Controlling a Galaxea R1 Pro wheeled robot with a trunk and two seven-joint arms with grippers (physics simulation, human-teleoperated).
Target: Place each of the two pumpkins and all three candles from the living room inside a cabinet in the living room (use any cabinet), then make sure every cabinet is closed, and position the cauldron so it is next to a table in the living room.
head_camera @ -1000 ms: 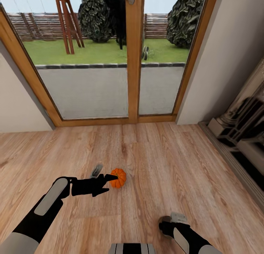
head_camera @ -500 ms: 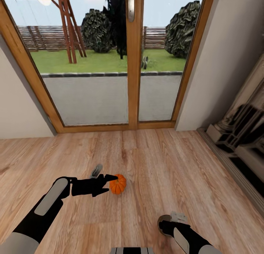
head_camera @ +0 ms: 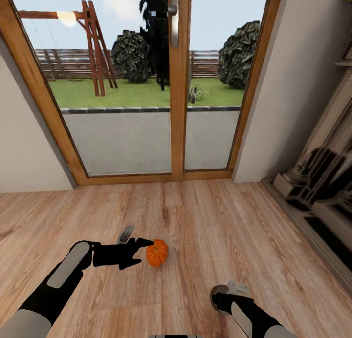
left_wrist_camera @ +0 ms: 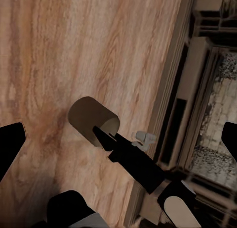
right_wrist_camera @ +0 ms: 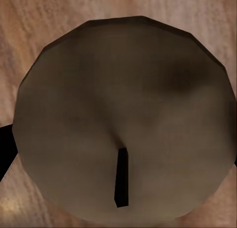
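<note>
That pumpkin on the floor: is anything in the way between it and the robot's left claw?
Nothing visible. The left gripper hovers above the wooden floor, its upper fingertip only lining up with the pumpkin's edge in the head view.

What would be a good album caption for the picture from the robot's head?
Before a glass garden door, the left gripper reaches toward a small orange pumpkin on the wooden floor.

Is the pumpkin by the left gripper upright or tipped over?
Upright, as far as the head view shows: the pumpkin has its short dark stem pointing up, just beyond the left gripper, above the wooden floor.
</note>
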